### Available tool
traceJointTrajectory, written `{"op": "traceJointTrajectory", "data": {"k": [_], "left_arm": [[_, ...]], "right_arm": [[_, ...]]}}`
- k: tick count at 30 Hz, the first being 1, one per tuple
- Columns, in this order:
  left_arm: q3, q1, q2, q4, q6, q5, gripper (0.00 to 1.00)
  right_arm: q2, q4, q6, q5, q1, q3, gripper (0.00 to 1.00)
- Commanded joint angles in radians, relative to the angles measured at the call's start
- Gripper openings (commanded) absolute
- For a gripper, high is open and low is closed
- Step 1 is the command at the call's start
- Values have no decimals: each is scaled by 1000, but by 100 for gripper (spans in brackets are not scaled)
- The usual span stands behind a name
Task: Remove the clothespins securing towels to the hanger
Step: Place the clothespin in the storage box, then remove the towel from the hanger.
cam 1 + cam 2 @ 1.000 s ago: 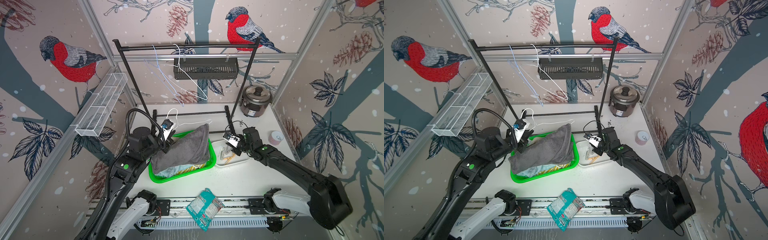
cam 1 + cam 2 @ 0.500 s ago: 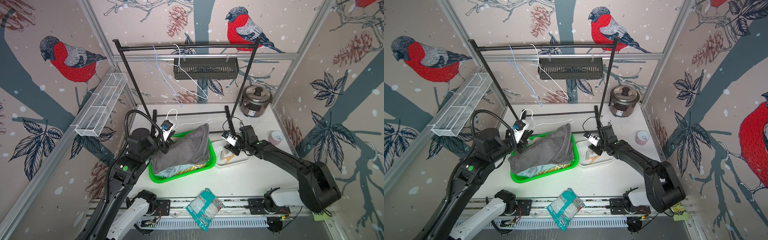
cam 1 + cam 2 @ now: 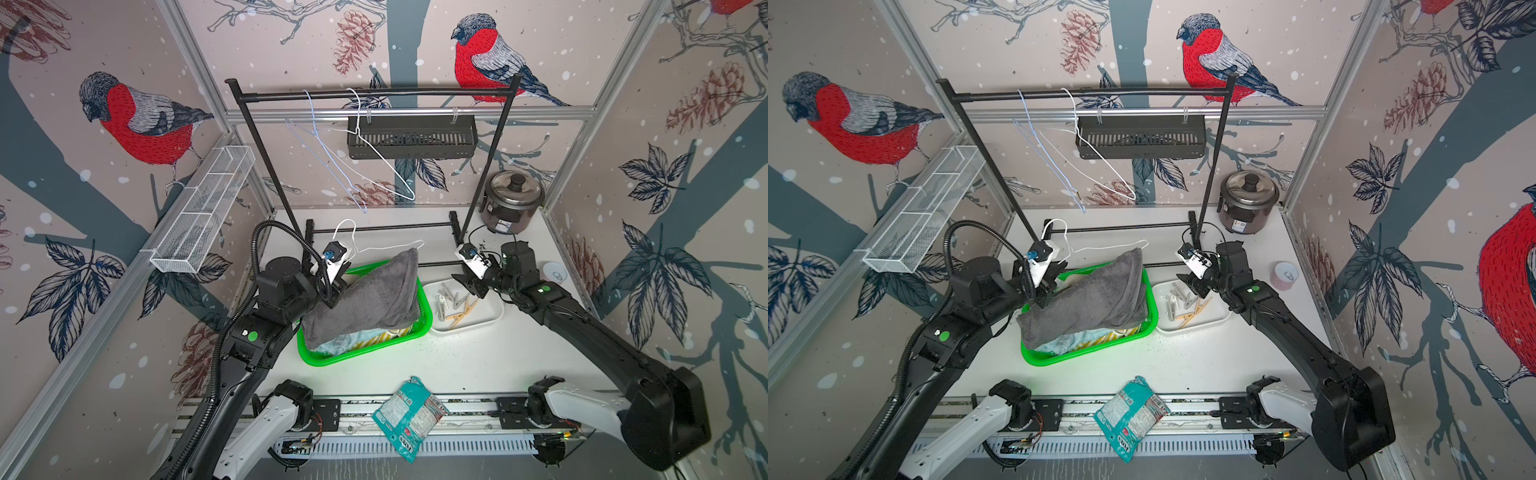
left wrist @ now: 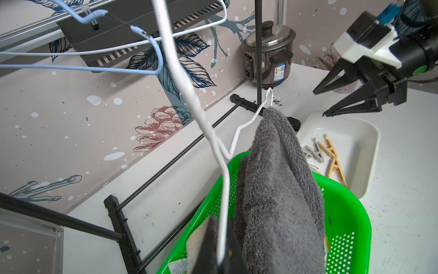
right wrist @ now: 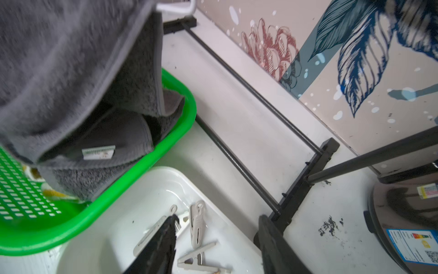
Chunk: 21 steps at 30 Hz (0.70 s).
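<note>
- White tabletop [image 3: 478, 361], bird-papered walls.
- Looks nearly done: clothespins [image 3: 455, 303] in white tray [image 3: 490, 318] at right.
- Left gripper [image 3: 334, 293] clamped on white hanger [image 4: 201, 113]; dark grey towel [image 3: 374, 299] draped, no peg visible.
- Right gripper [image 4: 319, 103] parted, empty, over tray.

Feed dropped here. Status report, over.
Left claw shut on white hanger, grey towel draped. Right claw open, empty, at tray of clothespins. Nothing blocking.

Green basket [image 3: 427, 318], dark grey towel [image 3: 365, 295]
</note>
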Motion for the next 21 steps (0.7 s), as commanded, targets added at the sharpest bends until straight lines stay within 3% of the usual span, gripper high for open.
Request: {"op": "traceJointTrajectory", "data": {"k": [1,14,21], "left_arm": [[-17,0,-15,68,-5,11,0],[-42,1,-57,81,-24,8,0],[-53,1,-76,92,-33,13,0]], "right_arm": [[-33,50,172,-32,0,41,56],[-29,193,761,-240,-1,118,59],[42,293,980,-356,20,82,65]]}}
